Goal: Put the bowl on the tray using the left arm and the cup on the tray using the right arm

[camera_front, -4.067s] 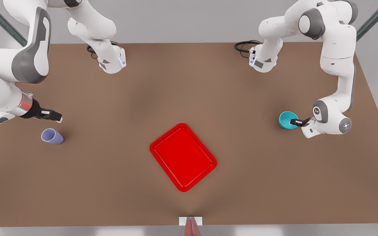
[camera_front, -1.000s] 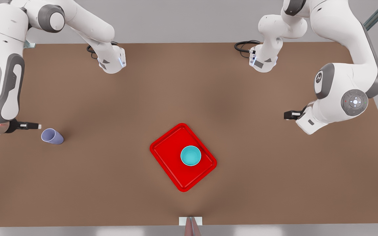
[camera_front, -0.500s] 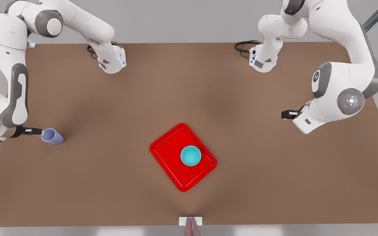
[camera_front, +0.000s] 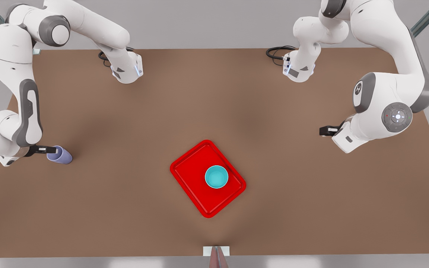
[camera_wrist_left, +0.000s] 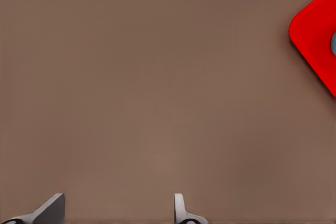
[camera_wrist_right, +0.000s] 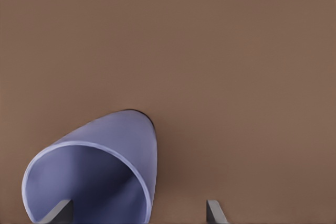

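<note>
Sitting upright inside the tray (camera_front: 196, 186), the bowl (camera_front: 216, 176) rests on the half of the red floor toward three o'clock in the front view, free of any gripper. The tray lies turned at an angle on the brown table (camera_front: 214, 104), near the table's six o'clock edge. A red corner of it also appears in the left wrist view (camera_wrist_left: 315, 30), well apart from the fingertips there.

At about nine o'clock from the tray, by the front view's left edge, the cup (camera_front: 61, 155) stands on the table. The right gripper (camera_front: 50, 150) is at its rim. In the right wrist view the cup (camera_wrist_right: 100, 166) opens toward the camera, with one finger (camera_wrist_right: 58, 212) inside the mouth and the other outside the wall, on the far side. The jaws are spread apart and straddle the wall; a squeeze on it cannot be told.

At roughly two o'clock from the tray, the left gripper (camera_front: 324, 130) hangs over bare table, its fingers (camera_wrist_left: 50, 209) held wide apart with nothing between them.
</note>
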Action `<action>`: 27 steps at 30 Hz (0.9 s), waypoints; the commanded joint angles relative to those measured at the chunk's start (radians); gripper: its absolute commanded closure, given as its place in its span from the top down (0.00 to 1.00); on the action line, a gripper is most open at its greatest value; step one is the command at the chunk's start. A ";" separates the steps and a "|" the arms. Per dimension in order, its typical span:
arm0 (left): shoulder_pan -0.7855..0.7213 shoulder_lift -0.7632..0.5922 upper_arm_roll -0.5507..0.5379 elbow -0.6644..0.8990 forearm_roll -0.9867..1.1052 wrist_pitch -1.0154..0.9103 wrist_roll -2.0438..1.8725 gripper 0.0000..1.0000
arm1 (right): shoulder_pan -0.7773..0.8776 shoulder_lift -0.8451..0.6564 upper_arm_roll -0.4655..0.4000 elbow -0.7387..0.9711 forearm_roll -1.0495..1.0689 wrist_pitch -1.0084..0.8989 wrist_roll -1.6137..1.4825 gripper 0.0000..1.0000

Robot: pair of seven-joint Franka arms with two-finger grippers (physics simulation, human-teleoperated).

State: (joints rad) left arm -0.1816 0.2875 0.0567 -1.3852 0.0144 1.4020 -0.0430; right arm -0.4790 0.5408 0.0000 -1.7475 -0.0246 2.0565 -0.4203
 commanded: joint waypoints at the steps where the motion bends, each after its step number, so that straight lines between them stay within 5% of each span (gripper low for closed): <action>1: 0.001 0.001 0.000 0.000 -0.005 0.000 0.000 1.00 | -0.003 0.002 0.000 0.000 0.000 0.001 0.000 0.72; 9: 0.001 0.002 0.000 0.000 -0.005 0.000 0.000 1.00 | 0.002 0.016 0.000 0.006 0.000 0.004 0.009 0.21; 27: 0.001 0.012 0.006 0.000 -0.002 0.002 0.006 1.00 | 0.042 -0.030 0.011 0.042 -0.001 -0.075 0.049 0.21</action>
State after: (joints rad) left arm -0.1810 0.2992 0.0629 -1.3852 0.0121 1.4036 -0.0368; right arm -0.4318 0.5077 0.0106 -1.7006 -0.0175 1.9657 -0.3684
